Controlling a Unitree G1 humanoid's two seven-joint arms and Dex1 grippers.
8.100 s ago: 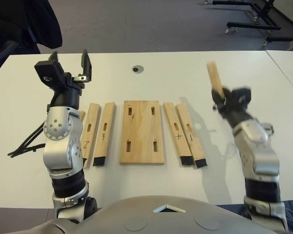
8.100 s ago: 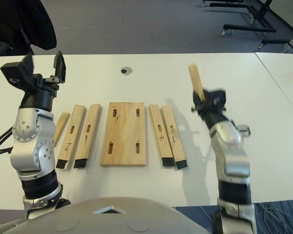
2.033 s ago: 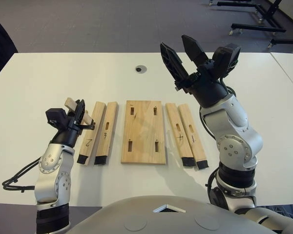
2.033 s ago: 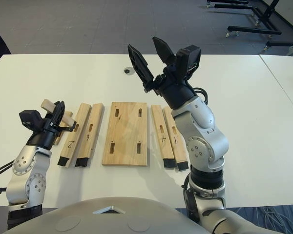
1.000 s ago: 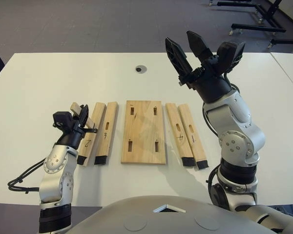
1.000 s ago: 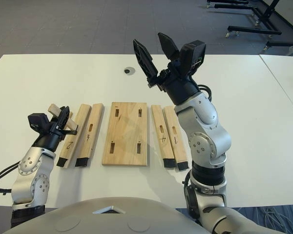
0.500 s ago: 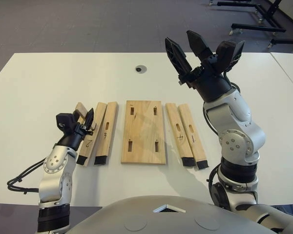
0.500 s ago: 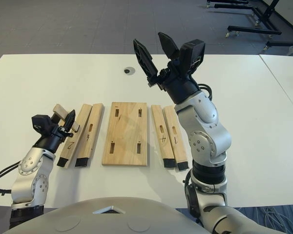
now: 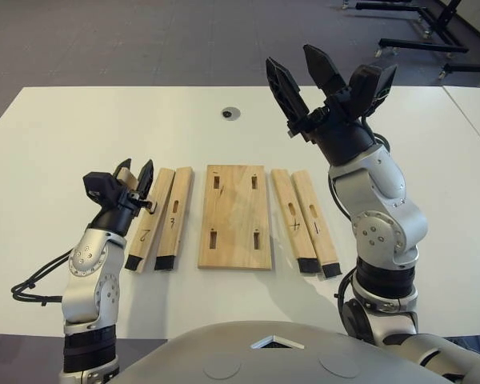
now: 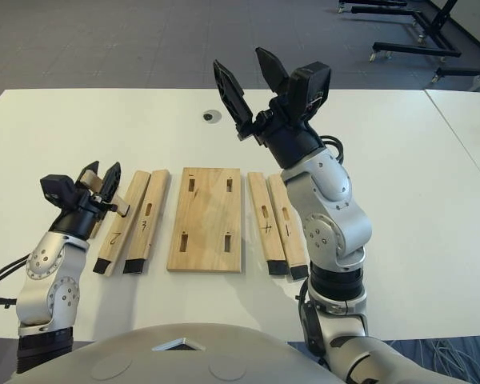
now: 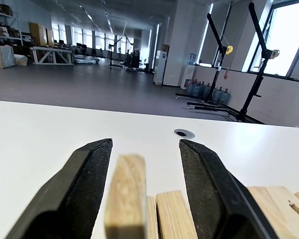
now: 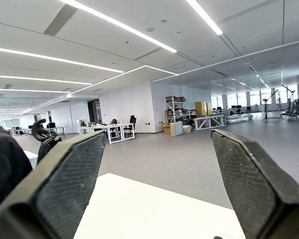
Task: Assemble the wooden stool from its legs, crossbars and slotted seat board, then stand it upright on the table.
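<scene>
I am looking down on a white table (image 9: 64, 128) that takes up most of the head view. The seat board (image 9: 234, 216) lies flat in the middle of it, its four slots facing up. Four legs lie flat beside it and parallel to its long edges, their black ends towards the robot. Two of them (image 9: 150, 218) (image 9: 174, 216) lie side by side to the left of the board, and two more (image 9: 290, 218) (image 9: 314, 220) lie side by side to its right. Each pair is near the board but not touching it.

The right gripper (image 9: 296, 68) is held high over the far side of the table, above the right pair of legs. Its fingers are spread wide with nothing between them.

The left gripper (image 9: 134, 178) sits low at the left end of the row, just beside the outermost leg. Its fingers are parted around a short crossbar (image 11: 125, 194). The wrist view shows the crossbar close to one finger, with a clear gap to the other. I cannot tell whether the crossbar rests on the table.

A black cable (image 9: 32, 288) loops over the near left edge of the table. A small round grommet (image 9: 226, 114) sits in the table beyond the board.
</scene>
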